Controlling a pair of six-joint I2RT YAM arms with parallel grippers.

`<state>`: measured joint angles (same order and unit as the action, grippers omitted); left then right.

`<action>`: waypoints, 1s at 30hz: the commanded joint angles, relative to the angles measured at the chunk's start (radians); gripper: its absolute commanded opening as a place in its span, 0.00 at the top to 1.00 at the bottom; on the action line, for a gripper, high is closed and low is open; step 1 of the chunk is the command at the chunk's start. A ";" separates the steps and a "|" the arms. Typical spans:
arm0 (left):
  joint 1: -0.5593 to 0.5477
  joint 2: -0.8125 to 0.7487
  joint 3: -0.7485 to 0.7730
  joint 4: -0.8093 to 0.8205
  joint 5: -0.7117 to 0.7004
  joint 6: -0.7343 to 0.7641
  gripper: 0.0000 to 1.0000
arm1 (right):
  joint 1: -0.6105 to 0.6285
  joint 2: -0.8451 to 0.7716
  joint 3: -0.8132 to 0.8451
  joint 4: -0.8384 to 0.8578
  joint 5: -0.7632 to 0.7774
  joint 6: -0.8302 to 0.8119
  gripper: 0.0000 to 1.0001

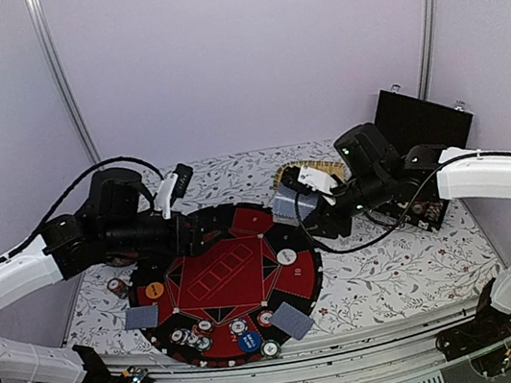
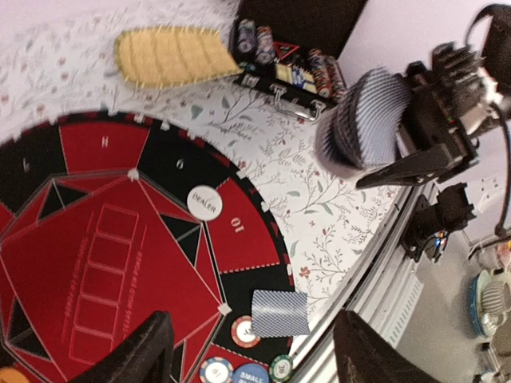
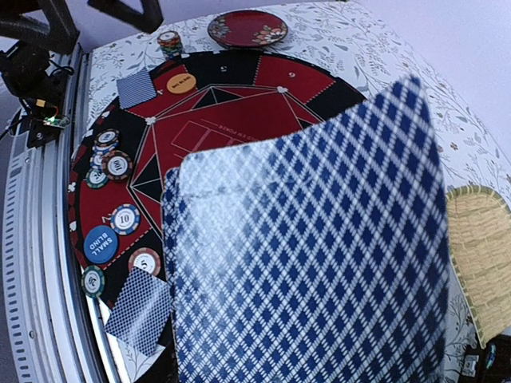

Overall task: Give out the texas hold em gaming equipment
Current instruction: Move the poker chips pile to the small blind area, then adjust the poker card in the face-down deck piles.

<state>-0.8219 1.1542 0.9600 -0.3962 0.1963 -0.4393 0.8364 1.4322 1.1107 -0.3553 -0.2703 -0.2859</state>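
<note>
A round red-and-black poker mat lies in the middle of the table. Several chips and a blue button sit along its near rim. One face-down card rests at the near right edge, and another card at the left edge. The white dealer button lies on the right and an orange button on the left. My right gripper is shut on a deck of cards, held above the mat's far right; the deck hides its fingers. Over the mat's far left, my left gripper stands open and empty.
An oval woven tray lies behind the right gripper. An open black case with chip rows stands at the back right. A small red dish and a chip stack sit off the mat's left side.
</note>
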 commanded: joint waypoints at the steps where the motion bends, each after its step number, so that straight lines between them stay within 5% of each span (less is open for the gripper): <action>1: 0.003 -0.043 -0.070 0.272 0.061 -0.042 0.16 | 0.047 0.048 0.057 0.059 -0.041 -0.003 0.56; 6: 0.003 0.007 -0.072 0.370 0.096 -0.043 0.02 | 0.098 0.106 0.091 0.069 -0.050 -0.008 0.56; 21: -0.009 0.241 0.004 0.381 0.068 -0.032 0.02 | 0.142 0.205 0.158 0.070 -0.066 -0.015 0.56; 30: -0.008 0.219 -0.002 0.326 0.063 -0.011 0.29 | 0.141 0.191 0.141 0.070 -0.046 -0.026 0.56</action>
<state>-0.8249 1.3987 0.9436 -0.0425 0.2787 -0.4728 0.9688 1.6306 1.2377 -0.3084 -0.3164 -0.2966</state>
